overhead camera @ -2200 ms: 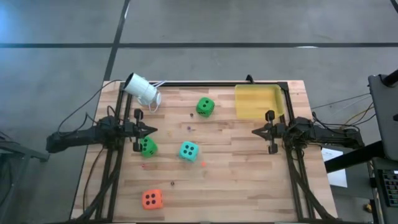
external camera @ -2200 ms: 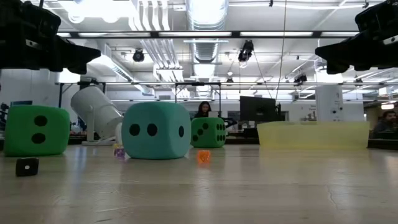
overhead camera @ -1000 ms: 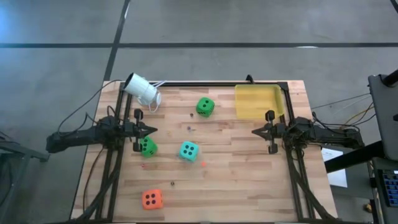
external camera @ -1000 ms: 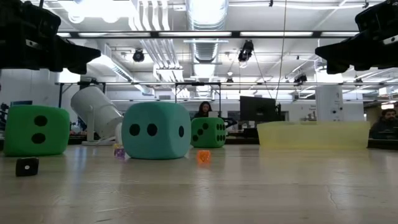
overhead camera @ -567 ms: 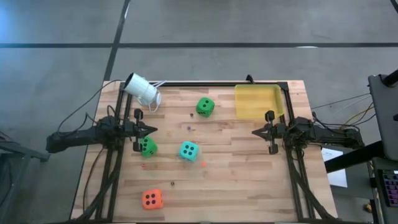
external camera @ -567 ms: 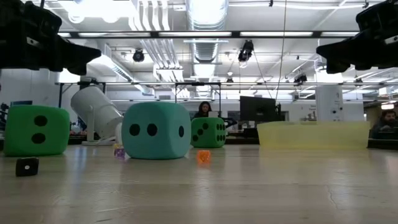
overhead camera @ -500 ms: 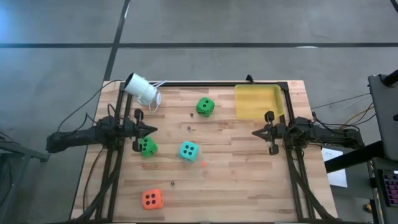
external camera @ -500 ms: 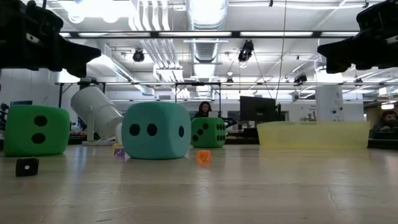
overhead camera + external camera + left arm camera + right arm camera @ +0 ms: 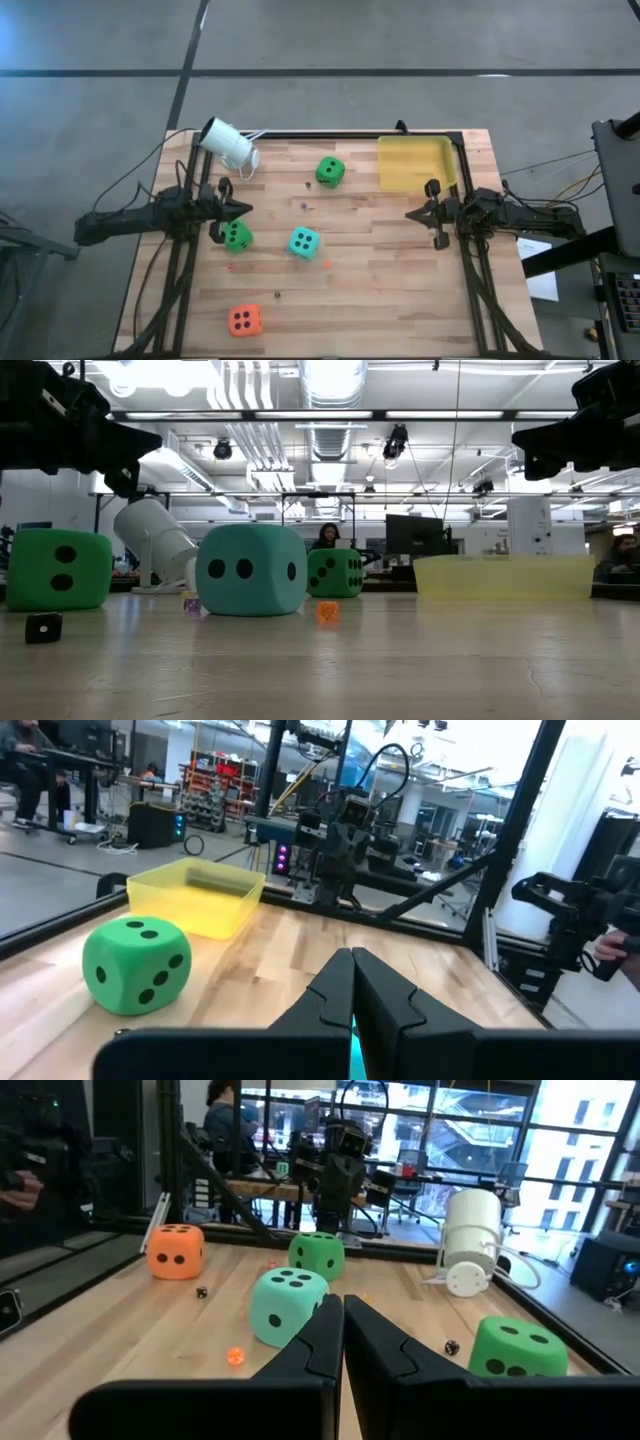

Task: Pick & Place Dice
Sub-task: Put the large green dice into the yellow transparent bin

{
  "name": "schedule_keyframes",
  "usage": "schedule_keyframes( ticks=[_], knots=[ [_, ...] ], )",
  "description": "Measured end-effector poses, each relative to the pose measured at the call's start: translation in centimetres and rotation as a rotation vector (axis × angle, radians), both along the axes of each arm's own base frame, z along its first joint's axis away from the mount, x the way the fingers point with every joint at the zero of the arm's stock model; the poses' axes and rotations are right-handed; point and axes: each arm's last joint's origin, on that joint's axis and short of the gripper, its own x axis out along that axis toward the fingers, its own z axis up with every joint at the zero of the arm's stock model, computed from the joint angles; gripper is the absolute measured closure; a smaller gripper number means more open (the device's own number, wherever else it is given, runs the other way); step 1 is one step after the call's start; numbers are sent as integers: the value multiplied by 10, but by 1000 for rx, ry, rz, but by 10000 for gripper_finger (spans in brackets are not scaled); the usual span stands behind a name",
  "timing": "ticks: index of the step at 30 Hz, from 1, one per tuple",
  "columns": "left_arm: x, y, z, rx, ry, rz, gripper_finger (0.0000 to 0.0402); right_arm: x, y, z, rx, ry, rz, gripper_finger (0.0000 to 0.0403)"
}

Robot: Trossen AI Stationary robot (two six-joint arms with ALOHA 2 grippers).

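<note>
Four dice rest flat on the wooden table: one green die (image 9: 329, 171) toward the far edge, another green die (image 9: 238, 235) just under my left gripper's tip, a teal die (image 9: 305, 242) at mid-table, and an orange die (image 9: 244, 320) near the front left. My left gripper (image 9: 248, 209) hangs level over the table's left side, shut and holding nothing. My right gripper (image 9: 408, 212) hangs level over the right side, also shut and holding nothing. Both point toward the table's middle. The left wrist view shows the far green die (image 9: 136, 965). The right wrist view shows the teal die (image 9: 288, 1307).
A yellow tray (image 9: 415, 163) sits at the far right corner. A white cylinder (image 9: 228, 144) lies tipped at the far left corner. Tiny dice lie scattered on the wood, among them a black one (image 9: 43, 627) and an orange one (image 9: 327, 611). Black frame rails run along the table's edges.
My left gripper has rolled about the line it points along, staying in place and shut. The right gripper and all the dice have kept still.
</note>
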Motion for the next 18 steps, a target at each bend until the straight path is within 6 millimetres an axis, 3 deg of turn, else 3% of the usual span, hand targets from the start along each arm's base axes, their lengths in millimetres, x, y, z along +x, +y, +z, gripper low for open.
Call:
schedule_keyframes(
  ticks=[18],
  knots=[
    [-2,1,13,35,-89,56,396,0,0,0,20,-1,-4,394]
  ],
)
